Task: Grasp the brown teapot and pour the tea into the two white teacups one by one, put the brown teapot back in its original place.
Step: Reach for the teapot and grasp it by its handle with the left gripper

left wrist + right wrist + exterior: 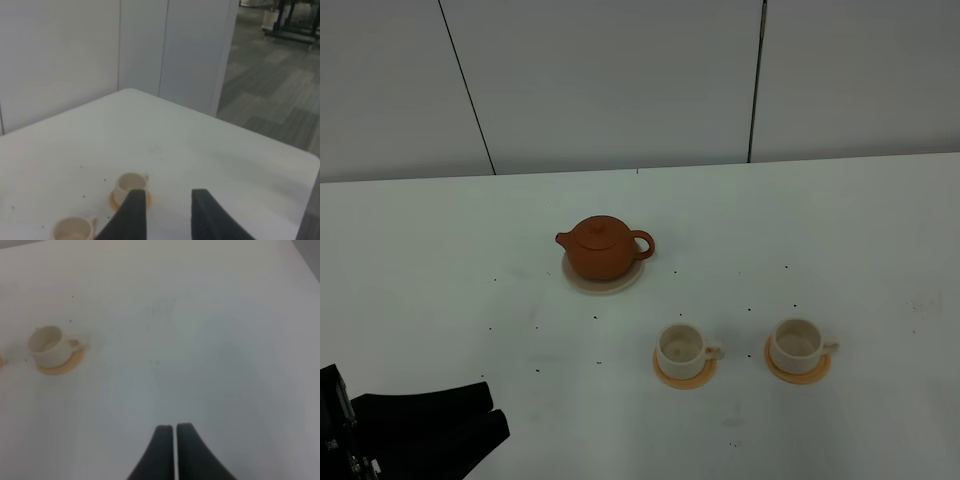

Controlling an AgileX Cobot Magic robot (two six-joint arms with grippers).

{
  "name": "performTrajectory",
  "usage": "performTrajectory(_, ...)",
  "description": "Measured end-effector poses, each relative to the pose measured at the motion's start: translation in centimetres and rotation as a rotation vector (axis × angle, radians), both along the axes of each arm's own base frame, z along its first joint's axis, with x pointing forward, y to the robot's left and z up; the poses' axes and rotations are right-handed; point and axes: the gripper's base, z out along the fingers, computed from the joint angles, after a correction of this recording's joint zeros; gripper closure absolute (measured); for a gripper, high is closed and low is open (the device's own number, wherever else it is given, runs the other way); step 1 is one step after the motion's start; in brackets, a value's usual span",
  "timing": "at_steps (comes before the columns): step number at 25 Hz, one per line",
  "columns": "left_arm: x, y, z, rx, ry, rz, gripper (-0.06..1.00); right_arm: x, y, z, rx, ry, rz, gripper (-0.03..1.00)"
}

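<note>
Since the brown teapot point(603, 248) sits untouched on its cream coaster point(605, 287), left of centre toward the far side of the table point(840, 220), nothing of the task looks begun. The left teacup point(680, 346) and the right teacup point(797, 342) stand side by side, nearer and to the right, each on an orange saucer point(684, 380), and both look empty as far as the high view tells. The left gripper point(167, 194) hovers at the near left corner, well apart from the pot, its jaws moderately parted and holding nothing. The right gripper point(174, 428) is outside the high view; its wrist camera shows the jaws pressed together and empty. Everything seems left to do: the grasp, both pours, and the return to the coaster.
</note>
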Motion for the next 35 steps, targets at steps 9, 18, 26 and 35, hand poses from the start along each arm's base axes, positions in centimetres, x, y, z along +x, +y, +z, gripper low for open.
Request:
performTrajectory(9,1.5,0.5,1.6,-0.065,0.182,0.129,0.71,0.0,0.1,0.0,0.01,0.001,0.006,0.96)
performTrajectory(18,8.1,1.2,7.5,0.178,0.342,0.223,0.72,0.0,0.1,0.0,0.014,0.001,0.009,0.95)
performTrajectory(26,14.9,1.9,9.8,0.317,0.405,0.308,0.72,0.0,0.1,0.0,0.014,0.001,0.009,0.94)
performTrajectory(35,22.9,1.2,6.5,0.418,0.542,0.263,0.72,0.0,0.1,0.0,0.015,0.001,0.009,0.94)
